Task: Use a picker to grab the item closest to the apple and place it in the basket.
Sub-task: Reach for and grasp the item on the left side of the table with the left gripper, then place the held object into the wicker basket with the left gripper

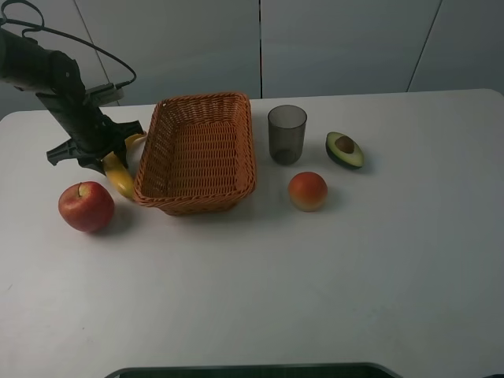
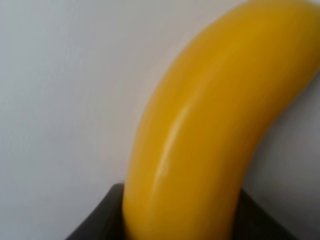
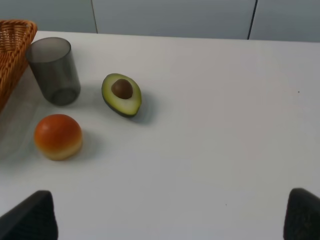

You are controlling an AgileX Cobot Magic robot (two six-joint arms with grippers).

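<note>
A red apple [image 1: 86, 206] sits at the table's left. Just behind it a yellow banana [image 1: 119, 176] lies against the left wall of the woven basket [image 1: 197, 153]. My left gripper [image 1: 106, 161] reaches down onto the banana's middle. In the left wrist view the banana [image 2: 200, 125] fills the frame, and the dark fingers [image 2: 100, 222] press against it on both sides. My right gripper [image 3: 170, 220] is open and holds nothing; only its two dark fingertips [image 3: 30, 217] show, and it is out of the exterior high view.
Right of the basket stand a grey cup [image 1: 287, 134], a halved avocado [image 1: 345, 150] and an orange-red round fruit [image 1: 308, 190]. The right wrist view shows the same cup [image 3: 53, 70], avocado [image 3: 122, 94] and fruit [image 3: 58, 136].
</note>
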